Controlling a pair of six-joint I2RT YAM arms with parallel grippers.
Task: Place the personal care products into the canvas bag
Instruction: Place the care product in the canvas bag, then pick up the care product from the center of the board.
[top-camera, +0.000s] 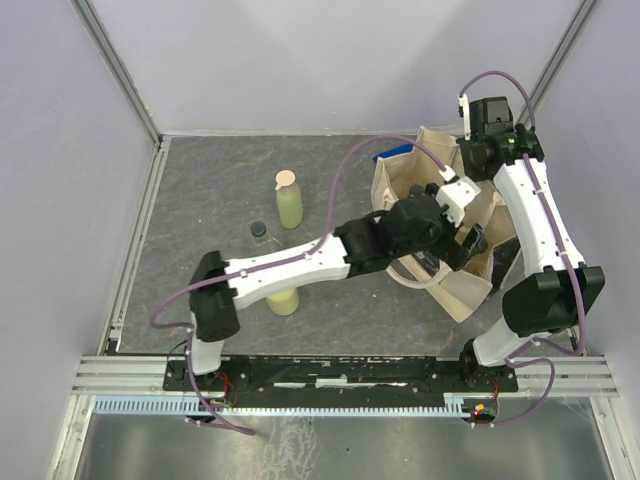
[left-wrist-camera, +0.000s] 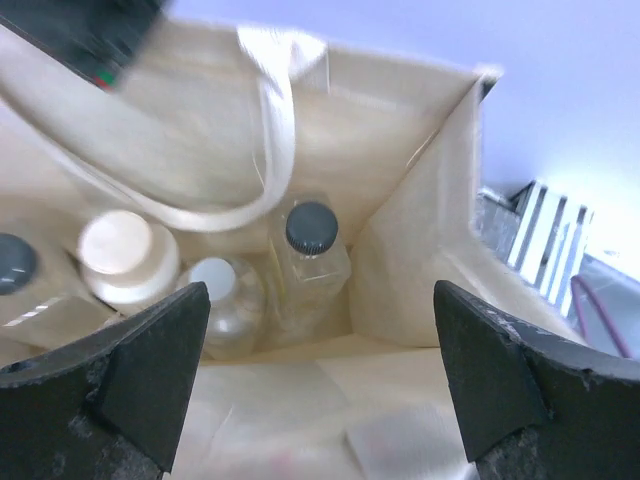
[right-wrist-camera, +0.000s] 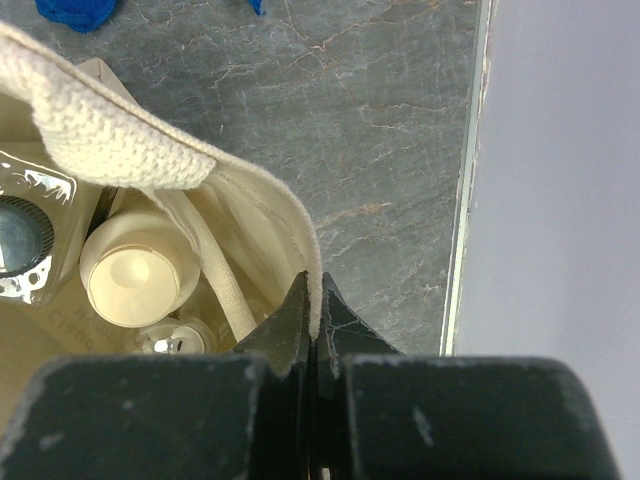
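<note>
The canvas bag (top-camera: 478, 280) stands at the right with its mouth open. My left gripper (top-camera: 458, 243) hangs over that mouth, open and empty (left-wrist-camera: 320, 385). Below it inside the bag lie a clear black-capped bottle (left-wrist-camera: 312, 250), a squat silvery bottle (left-wrist-camera: 225, 295) and a beige jar (left-wrist-camera: 125, 255). My right gripper (right-wrist-camera: 315, 318) is shut on the bag's rim (right-wrist-camera: 300, 230) at its far side (top-camera: 478, 150). On the table stand a yellow-green bottle (top-camera: 289, 200) and a small black-capped bottle (top-camera: 260, 231). Another yellow-green bottle (top-camera: 283, 300) is partly hidden under my left arm.
A blue cloth (top-camera: 385, 156) peeks out behind the bag's far left corner. A strap handle (left-wrist-camera: 275, 130) droops across the bag's opening. Metal rails (top-camera: 135, 240) border the grey table on the left and front.
</note>
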